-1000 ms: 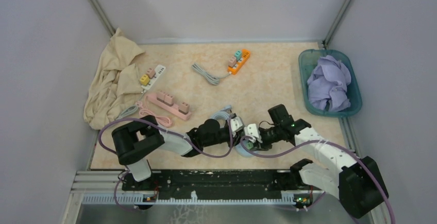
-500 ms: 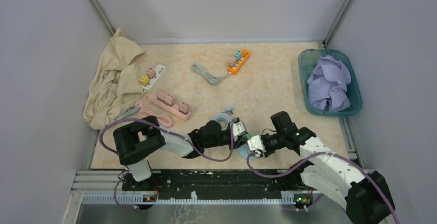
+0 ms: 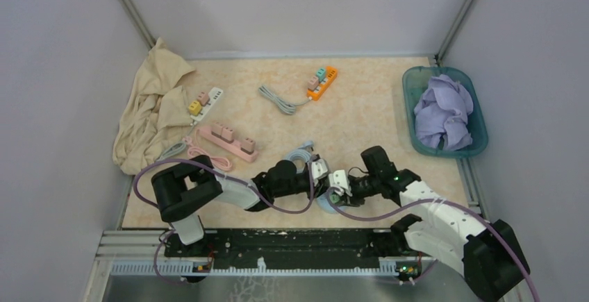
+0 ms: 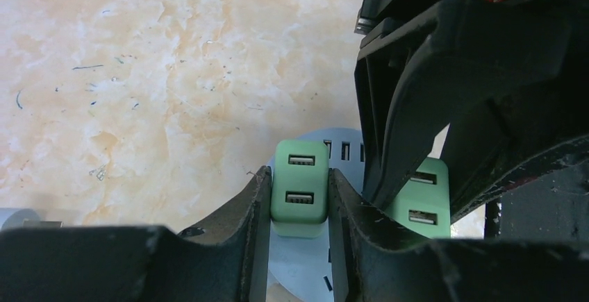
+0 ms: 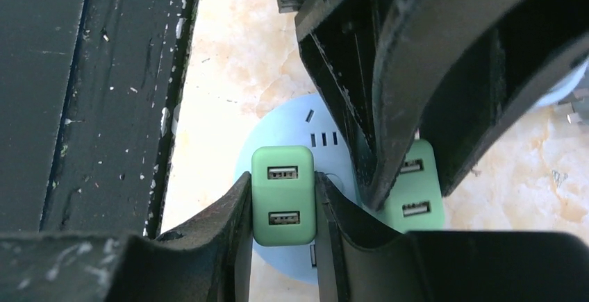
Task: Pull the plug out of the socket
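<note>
Right hand (image 5: 283,208) returned, gripping green plug (image 5: 283,177); left hand (image 4: 299,208) grips second plug (image 4: 299,177); socket (image 5: 278,135) half-hidden.

On socket (image 4: 302,264): plug (image 4: 299,189) beside plug (image 4: 424,201)

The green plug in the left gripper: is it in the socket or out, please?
In: green plug sits flush on the blue socket, left gripper shut on it.

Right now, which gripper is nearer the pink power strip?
Left. The left gripper, clamped on a green plug, sits right of the pink power strip; the right gripper, on the other plug, is further right still.
</note>
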`<state>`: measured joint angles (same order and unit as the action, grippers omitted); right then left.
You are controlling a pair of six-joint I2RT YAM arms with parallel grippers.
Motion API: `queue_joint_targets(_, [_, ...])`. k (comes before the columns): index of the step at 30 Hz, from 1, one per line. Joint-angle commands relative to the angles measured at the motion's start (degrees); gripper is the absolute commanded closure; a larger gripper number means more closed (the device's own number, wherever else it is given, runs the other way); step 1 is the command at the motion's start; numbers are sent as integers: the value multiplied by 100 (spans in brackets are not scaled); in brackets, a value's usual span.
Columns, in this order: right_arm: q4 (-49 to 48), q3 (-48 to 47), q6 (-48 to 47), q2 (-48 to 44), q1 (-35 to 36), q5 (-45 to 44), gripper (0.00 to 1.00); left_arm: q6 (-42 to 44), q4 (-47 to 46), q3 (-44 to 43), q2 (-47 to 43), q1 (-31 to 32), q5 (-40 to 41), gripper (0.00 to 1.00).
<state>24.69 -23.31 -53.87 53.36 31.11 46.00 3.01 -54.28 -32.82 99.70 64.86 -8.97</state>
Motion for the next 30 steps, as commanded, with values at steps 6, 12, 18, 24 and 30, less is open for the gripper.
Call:
queue_joint_targets(6, [430, -485, -887, -260, -1027, 438, 100, 36, 887, 224, 218, 146, -259, 99])
queue_joint_targets(12, [852, -241, -1517, -644, -1010, 584, 100, 51, 948, 189, 224, 144, -283, 99])
queue_joint_targets(18, [-21, 6, -1294, -684, 207, -246, 100, 67, 1033, 87, 282, 150, -346, 99])
queue_joint_targets(24, [-1154, -266, -110, -218, 404, -348, 100, 28, 1053, 103, 286, 142, -362, 99])
queue_joint_targets(30, [-1639, -369, 1052, -175, 343, -159, 100, 35, 1052, 140, 264, 148, -355, 99])
